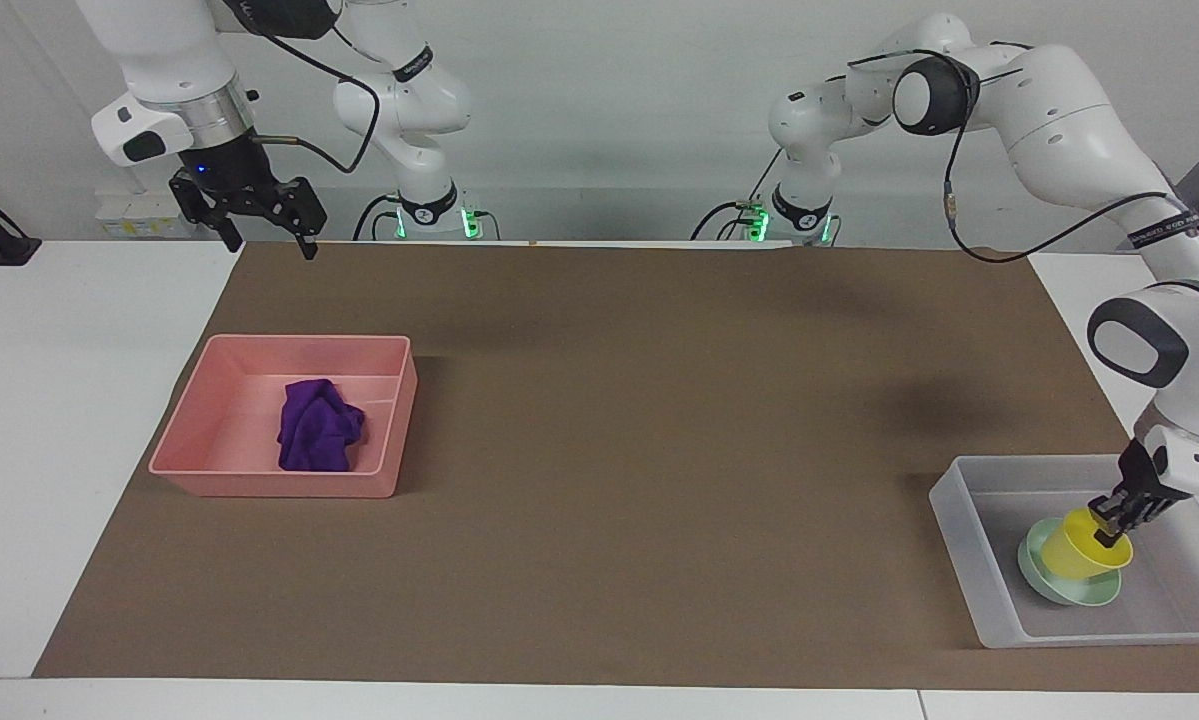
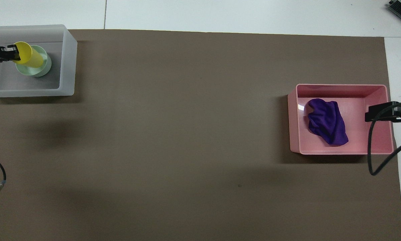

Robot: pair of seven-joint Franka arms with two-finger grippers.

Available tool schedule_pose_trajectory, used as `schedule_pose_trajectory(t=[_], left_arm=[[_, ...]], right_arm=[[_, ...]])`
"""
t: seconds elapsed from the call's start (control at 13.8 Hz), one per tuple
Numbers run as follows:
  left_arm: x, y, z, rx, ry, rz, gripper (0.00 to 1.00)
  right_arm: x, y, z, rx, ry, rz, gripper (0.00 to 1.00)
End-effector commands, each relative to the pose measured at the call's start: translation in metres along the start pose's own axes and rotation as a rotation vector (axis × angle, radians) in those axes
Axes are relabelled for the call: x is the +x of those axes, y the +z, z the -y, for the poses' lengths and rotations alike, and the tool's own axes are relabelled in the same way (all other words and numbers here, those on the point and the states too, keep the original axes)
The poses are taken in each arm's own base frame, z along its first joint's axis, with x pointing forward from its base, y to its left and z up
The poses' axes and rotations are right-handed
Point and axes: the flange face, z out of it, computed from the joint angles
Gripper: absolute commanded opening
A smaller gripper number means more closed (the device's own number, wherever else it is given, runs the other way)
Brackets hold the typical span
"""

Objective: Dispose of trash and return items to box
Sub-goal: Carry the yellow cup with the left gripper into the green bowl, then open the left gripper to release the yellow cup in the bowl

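My left gripper (image 1: 1109, 530) is shut on the rim of the yellow cup (image 1: 1077, 548). The tilted cup's base is down in the mint-green bowl (image 1: 1059, 588), which lies in the translucent box (image 1: 954, 520) at the left arm's end of the table. In the overhead view the cup (image 2: 29, 57) covers most of the bowl (image 2: 41, 68) inside the box (image 2: 68, 63). The purple fabric wad (image 1: 317, 428) lies in the pink tray (image 1: 269, 485). My right gripper (image 1: 265, 238) hangs open and empty, high over the right arm's end of the table.
A brown mat (image 1: 639, 450) covers most of the white table (image 1: 59, 400). The pink tray (image 2: 340, 86) holds only the fabric (image 2: 327, 122). A black cable (image 2: 371, 157) from the right arm hangs over that tray's end.
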Motion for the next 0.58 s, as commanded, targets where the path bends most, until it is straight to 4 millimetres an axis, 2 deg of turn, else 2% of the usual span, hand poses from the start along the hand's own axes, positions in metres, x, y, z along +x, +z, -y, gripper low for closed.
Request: schedule_pose_trajectory(t=[0.0, 0.22, 0.36, 0.44, 0.51], left_arm=[[-0.0104, 0.0057, 0.0102, -0.01, -0.011, -0.011, 0.0], [-0.0157, 0.0073, 0.0111, -0.008, -0.014, -0.027, 0.0], [-0.0138, 0.004, 0.0111, -0.002, -0.006, -0.024, 0.36], [-0.0127, 0.0023, 0.0122, 0.001, 0.0, -0.026, 0.47], [-0.0128, 0.0012, 0.0119, 0.003, 0.003, -0.021, 0.67]], right_arm=[[-0.0078, 0.0002, -0.0002, -0.003, -0.014, -0.007, 1.0], [-0.0079, 0.0006, -0.001, -0.003, -0.015, -0.008, 1.0], [-0.0086, 0.0014, -0.0011, -0.003, -0.015, -0.005, 1.0], [-0.0085, 0.0012, -0.0011, -0.003, -0.017, -0.007, 1.0], [-0.0085, 0.0012, -0.0011, -0.003, -0.015, -0.007, 1.0]])
